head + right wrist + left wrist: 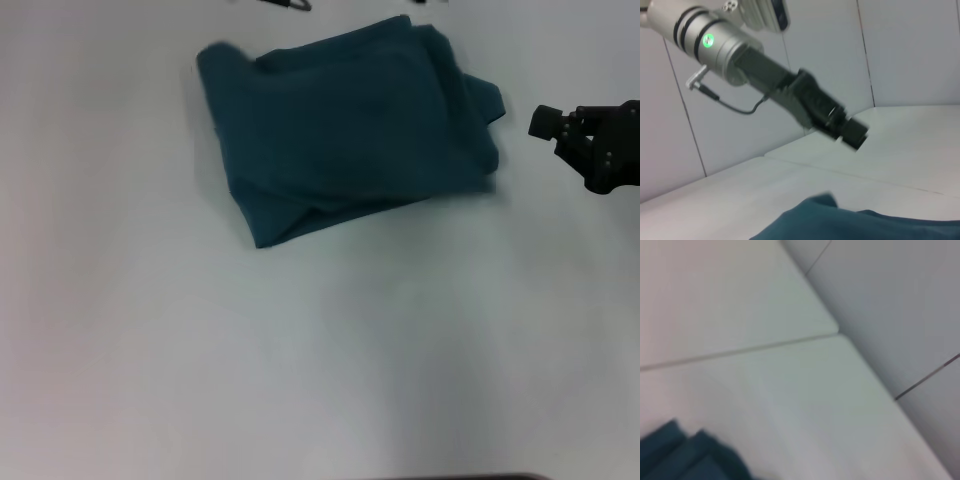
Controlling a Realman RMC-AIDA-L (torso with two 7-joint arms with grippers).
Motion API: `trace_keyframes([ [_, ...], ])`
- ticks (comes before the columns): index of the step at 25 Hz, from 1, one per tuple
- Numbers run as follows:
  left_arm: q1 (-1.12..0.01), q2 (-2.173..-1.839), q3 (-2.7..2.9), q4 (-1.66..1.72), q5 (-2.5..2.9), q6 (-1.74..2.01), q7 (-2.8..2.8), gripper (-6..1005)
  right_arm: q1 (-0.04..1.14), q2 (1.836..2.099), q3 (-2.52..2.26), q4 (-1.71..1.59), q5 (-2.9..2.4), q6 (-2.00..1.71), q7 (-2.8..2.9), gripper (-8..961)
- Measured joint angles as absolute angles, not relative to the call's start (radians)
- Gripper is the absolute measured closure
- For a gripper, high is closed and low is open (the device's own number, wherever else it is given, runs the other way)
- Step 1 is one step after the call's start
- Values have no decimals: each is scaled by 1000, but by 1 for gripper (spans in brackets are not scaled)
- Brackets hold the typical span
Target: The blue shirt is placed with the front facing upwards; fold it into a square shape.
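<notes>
Currently the blue shirt [350, 130] lies folded upper centre, right gripper [598, 143] beside it, jaw state unclear; loose lower-left layers could spring open

L arm [715, 42]: silver cyl, black bands, green LED, thin black cable | R gripper [600, 140]: black, screws

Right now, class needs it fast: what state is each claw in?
Left claw: raised above the table, holding nothing; open or shut cannot be told.
Right claw: beside the blue shirt, apart from it; cannot be told.
</notes>
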State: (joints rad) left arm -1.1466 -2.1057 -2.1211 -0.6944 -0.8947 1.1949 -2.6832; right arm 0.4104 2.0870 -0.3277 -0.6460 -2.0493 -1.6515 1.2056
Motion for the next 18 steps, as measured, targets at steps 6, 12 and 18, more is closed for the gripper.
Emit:
trace_keyframes([
  [6, -941, -2144, -2161, -1002, -946, 1285, -2691, 626, 416, 2087, -353, -644, -2049, -1631, 1224, 935],
  [12, -746, -2107, -2216, -1096, -1156, 1334, -2688, 483, 414, 2085, -346, -652, -2047, -1635, 1241, 934],
  [18, -696, -2101, -2236, -1098, -1196, 1342, -2685, 312, 424, 2085, -351, -654, -2046, -1635, 1257, 933],
])
